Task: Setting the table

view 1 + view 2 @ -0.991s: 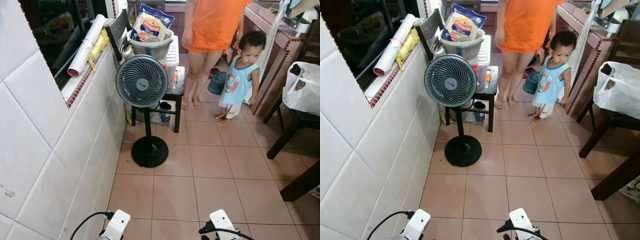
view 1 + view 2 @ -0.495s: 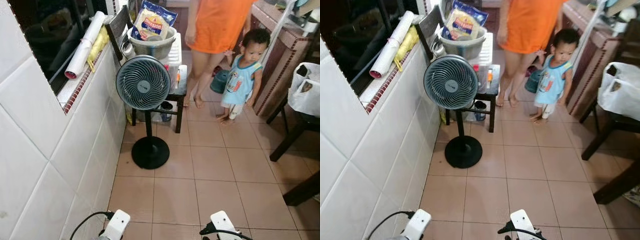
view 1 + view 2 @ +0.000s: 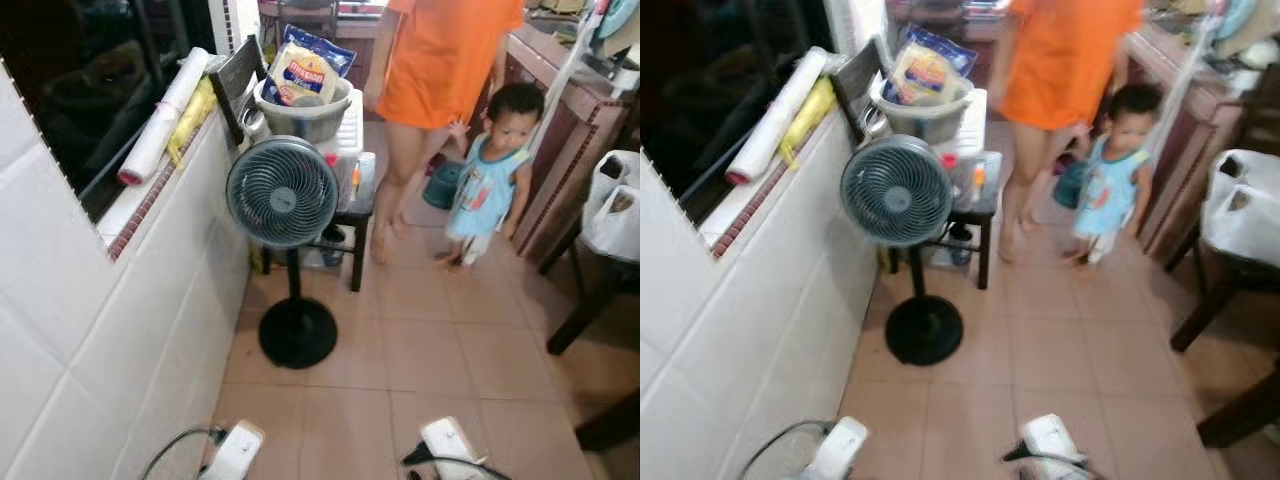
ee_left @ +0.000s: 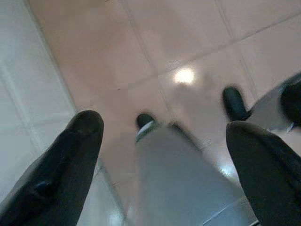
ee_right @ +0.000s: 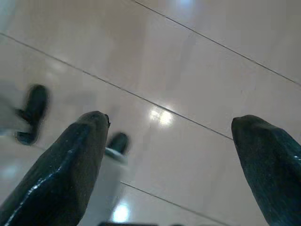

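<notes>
One standing fan [image 3: 282, 195] at centre, two people at upper right, tiled floor [image 3: 440, 340]. Left hand [image 4: 164, 155] and right hand [image 5: 174, 155] hang wide apart, empty.

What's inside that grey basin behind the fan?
A printed food bag stands in the grey basin, sticking above the rim. Anything under the bag is hidden by the basin's wall.

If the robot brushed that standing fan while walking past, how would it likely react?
The fan looks top-heavy: a wide head on a thin pole, so it might wobble. Its round black base sits flat on the tile floor and probably resists tipping. Its grille probably flexes.
</notes>
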Motion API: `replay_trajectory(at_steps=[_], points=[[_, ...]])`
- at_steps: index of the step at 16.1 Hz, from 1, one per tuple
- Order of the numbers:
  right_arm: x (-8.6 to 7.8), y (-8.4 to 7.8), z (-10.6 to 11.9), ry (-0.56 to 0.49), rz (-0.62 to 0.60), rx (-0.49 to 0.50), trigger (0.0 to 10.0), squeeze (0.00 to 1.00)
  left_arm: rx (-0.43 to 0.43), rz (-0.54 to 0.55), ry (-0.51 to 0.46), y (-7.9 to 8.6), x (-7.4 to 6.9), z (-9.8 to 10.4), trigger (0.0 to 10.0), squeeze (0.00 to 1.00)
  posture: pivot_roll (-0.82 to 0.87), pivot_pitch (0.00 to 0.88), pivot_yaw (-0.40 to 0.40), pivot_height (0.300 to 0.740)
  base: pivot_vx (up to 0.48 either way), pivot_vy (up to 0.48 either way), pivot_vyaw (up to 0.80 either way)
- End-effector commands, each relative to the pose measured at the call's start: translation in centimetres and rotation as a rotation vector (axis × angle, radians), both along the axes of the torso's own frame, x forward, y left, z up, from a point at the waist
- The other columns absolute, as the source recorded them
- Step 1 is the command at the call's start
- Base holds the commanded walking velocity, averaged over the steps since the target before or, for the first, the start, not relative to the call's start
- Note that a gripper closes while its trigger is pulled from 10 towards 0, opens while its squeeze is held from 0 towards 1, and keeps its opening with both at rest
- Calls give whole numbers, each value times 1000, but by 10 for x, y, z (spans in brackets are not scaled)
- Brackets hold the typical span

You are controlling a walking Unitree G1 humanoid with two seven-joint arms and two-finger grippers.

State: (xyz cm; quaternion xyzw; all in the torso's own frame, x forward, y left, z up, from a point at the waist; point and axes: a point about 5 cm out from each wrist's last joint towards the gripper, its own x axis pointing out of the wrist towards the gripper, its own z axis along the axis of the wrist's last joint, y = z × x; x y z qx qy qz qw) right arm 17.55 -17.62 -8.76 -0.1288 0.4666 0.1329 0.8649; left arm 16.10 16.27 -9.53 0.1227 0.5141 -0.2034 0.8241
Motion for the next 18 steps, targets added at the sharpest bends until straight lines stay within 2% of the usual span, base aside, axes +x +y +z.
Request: replay_trajectory(at_steps=[1, 5, 12, 18], points=[[-5, -11, -1, 13, -15, -19, 10000, 0, -24, -15, -19, -10, 6, 2, 10000, 0, -19, 0, -20, 740, 379, 0, 0], [-5, -12, -1, 15, -10, -16, 10000, 0, -22, -5, -20, -10, 5, 2, 10000, 0, -16, 0, -17, 740, 0, 0, 0], [-6, 1, -2, 12, 0, 40, 10000, 0, 14, 10, -25, -4, 3, 1, 10000, 0, 8, 0, -16, 740, 0, 0, 0], [6, 3, 3, -4, -62, 85, 10000, 0, 10, 137, -60, 1, 9, 3, 10000, 0, 9, 0, -40, 740, 0, 0, 0]])
